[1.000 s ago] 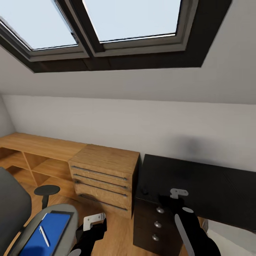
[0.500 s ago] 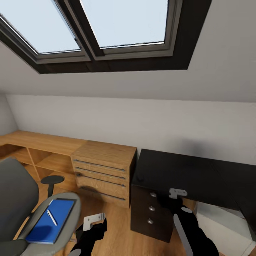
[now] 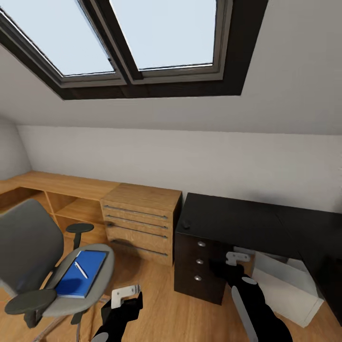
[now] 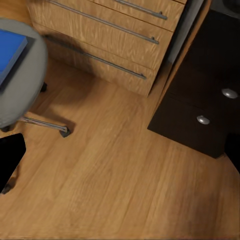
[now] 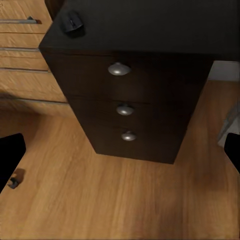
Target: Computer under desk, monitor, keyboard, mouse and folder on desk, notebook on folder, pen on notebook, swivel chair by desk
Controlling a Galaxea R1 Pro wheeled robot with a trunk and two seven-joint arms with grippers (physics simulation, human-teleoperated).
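Head view showed the folder (image 3: 80,280) with the pen (image 3: 80,270) on the chair (image 3: 33,256), left of the desk (image 3: 247,225); gripper states could not be told, and the pen could be rolled off if the folder were tilted.

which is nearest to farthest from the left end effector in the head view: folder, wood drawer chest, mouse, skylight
From the left end effector:
1. Folder, on the chair seat just to its left.
2. Wood drawer chest, ahead against the wall.
3. Mouse, ahead and to the right, on the desk corner; close to the chest in rank.
4. Skylight, high overhead.
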